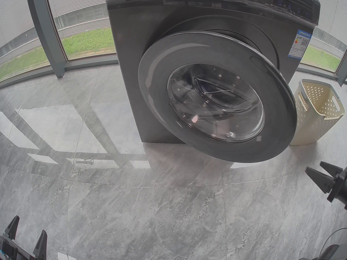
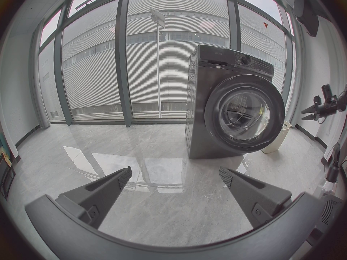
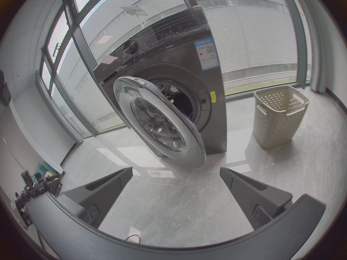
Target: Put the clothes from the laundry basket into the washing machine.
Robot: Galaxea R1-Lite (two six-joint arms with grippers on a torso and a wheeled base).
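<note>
**Washer door open, both grippers wide open and holding nothing**

- 1 dark grey front-loading washing machine (image 1: pixel 130 73) stands on the glossy grey marble-pattern floor (image 1: pixel 144 206), with its back to the tall glass windows (image 2: pixel 90 62).
- It has 1 round door (image 1: pixel 217 94) with a dark rim and a clear glass porthole. The door is swung out toward the robot, with the hinge on the robot's left.
- The drum opening (image 3: pixel 175 96) shows behind the door in the right wrist view. There is a dark patch (image 3: pixel 185 109) low inside it; I can't tell whether that is clothing.
- 1 cream perforated plastic laundry basket (image 1: pixel 318 105) stands upright on the floor on the machine's right. It has handle cut-outs and is near the machine, with a strip of floor between them. Its inner walls are visible from above.
- There are 2 grippers, each with 2 black wedge-shaped fingers.
- The left gripper (image 1: pixel 27 235) sits low at the robot's near left, well apart from the machine. Its fingers are spread wide with only floor between them.
- The right gripper (image 1: pixel 315 167) sits at the far right, in front of the basket but apart from it. Its fingers are also spread, with nothing between them.
</note>
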